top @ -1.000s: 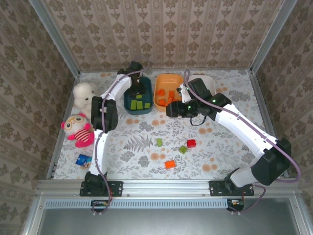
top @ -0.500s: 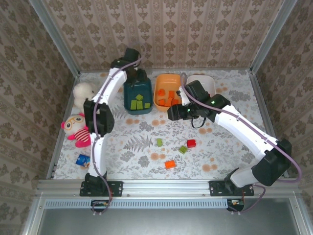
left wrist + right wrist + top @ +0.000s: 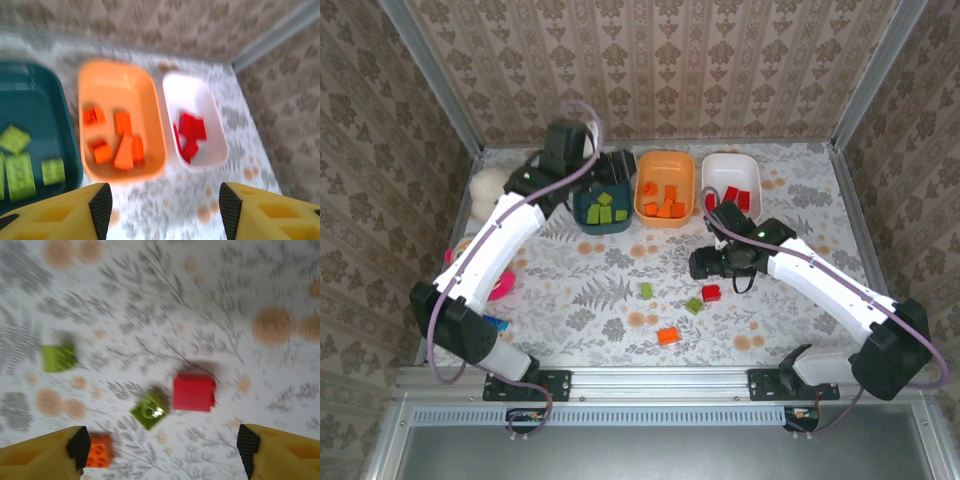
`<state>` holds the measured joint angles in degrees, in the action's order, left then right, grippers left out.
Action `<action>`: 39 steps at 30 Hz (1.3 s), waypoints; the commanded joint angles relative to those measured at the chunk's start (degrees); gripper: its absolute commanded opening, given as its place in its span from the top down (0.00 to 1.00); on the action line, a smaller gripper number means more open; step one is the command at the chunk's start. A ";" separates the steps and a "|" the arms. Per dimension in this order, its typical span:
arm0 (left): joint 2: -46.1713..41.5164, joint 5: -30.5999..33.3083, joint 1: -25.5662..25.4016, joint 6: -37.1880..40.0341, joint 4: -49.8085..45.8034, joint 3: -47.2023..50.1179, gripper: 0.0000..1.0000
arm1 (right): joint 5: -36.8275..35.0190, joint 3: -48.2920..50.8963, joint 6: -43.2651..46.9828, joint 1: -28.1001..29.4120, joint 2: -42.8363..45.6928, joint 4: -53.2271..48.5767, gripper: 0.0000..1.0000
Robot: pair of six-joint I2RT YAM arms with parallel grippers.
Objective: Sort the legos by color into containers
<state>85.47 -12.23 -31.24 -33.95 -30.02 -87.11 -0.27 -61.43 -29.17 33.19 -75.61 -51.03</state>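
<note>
The right tool [image 3: 164,447] had swung from the orange tub [image 3: 665,155] to the loose legos [image 3: 668,336] on the worktop [image 3: 790,180], jaws wide and empty above a red brick [image 3: 194,392]. The left tool [image 3: 164,205], parted and empty, had backed off the teal tub [image 3: 600,228]. Four bricks remained unsorted.

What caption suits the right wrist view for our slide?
Open fingers above a red lego, two green legos and an orange lego on the floral table.

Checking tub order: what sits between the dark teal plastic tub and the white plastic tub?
The orange rounded-rectangular plastic tub, holding orange bricks, separates the dark teal tub from the white tub in the top and left wrist views.
</note>
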 commanded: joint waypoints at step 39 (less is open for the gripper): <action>-8.46 -3.37 -10.16 -6.25 7.34 17.79 0.40 | -2.87 -2.90 -1.03 -4.34 -11.41 3.96 0.62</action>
<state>76.58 -13.43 -41.17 -39.48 -26.20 -67.16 -0.19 -58.85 -29.39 30.46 -91.68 -43.90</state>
